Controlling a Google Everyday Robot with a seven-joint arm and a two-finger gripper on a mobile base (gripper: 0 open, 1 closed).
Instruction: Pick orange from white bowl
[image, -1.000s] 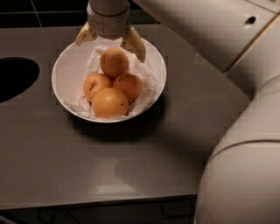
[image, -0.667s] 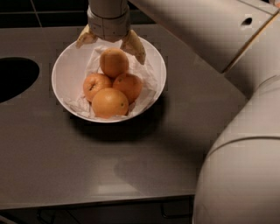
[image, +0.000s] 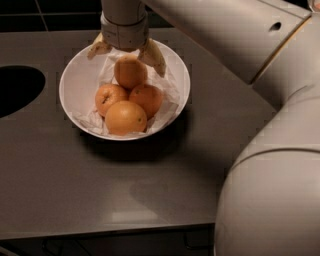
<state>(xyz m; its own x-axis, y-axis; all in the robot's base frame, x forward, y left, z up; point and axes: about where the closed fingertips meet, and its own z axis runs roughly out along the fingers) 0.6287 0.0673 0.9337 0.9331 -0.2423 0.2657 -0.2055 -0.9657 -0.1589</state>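
Note:
The white bowl (image: 75, 97), lined with crumpled white paper, stands on the grey table and holds several oranges. The egg-shaped deep-orange orange (image: 130, 71) lies at the bowl's far side. In front of it are an orange with a dark stem dimple (image: 110, 97), another orange (image: 146, 98) and a larger, paler one (image: 125, 117). My gripper (image: 127, 55) hangs over the far rim, open. Its tan fingertips (image: 156, 57) stand to either side of the egg-shaped orange, just above it and not touching it.
A dark round opening (image: 15, 87) is cut into the table at the left. My big white arm (image: 270, 150) fills the right side and hides the table there. The table's front edge (image: 100, 232) runs along the bottom.
The gripper has come down slightly towards the far orange, its fingers still spread. The bowl and the oranges have not moved.

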